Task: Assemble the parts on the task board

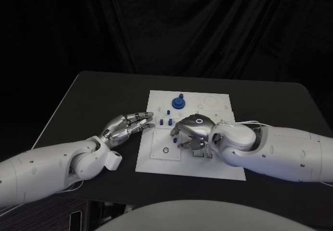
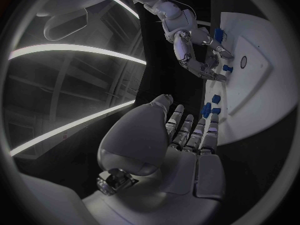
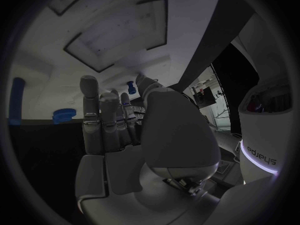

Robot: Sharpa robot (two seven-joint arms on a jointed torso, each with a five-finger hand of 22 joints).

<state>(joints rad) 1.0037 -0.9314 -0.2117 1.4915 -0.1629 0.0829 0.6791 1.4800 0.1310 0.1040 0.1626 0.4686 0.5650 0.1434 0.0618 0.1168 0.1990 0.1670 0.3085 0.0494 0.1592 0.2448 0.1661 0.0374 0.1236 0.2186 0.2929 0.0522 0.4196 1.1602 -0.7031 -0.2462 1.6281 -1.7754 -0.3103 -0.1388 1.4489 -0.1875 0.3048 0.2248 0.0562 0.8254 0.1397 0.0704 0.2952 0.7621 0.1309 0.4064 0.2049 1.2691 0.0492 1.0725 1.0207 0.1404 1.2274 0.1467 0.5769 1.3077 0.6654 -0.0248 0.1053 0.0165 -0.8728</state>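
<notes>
The white task board [image 1: 160, 161] lies mid-table. A blue gear-like part [image 1: 179, 102] stands near its far edge, and small blue pegs [image 1: 161, 121] stand by its left side. My right hand [image 1: 191, 131] is arched low over the board's middle with its fingers pointing down. It has not yet gripped the small blue peg [image 3: 130, 87] that stands on the board below, between the thumb and fingertips; the same peg [image 2: 227, 68] shows beside those fingertips. My left hand [image 1: 127, 125] hovers at the board's left edge with flat, spread fingers, holding nothing, short of the blue pegs [image 2: 211, 103].
The board has empty recesses and outlines [image 1: 212, 102] at its far right and a round hole [image 1: 166, 150] near its front left. Two more blue parts [image 3: 61, 116] lie beyond the right hand's fingers. Bare black table [image 1: 97, 96] surrounds the board.
</notes>
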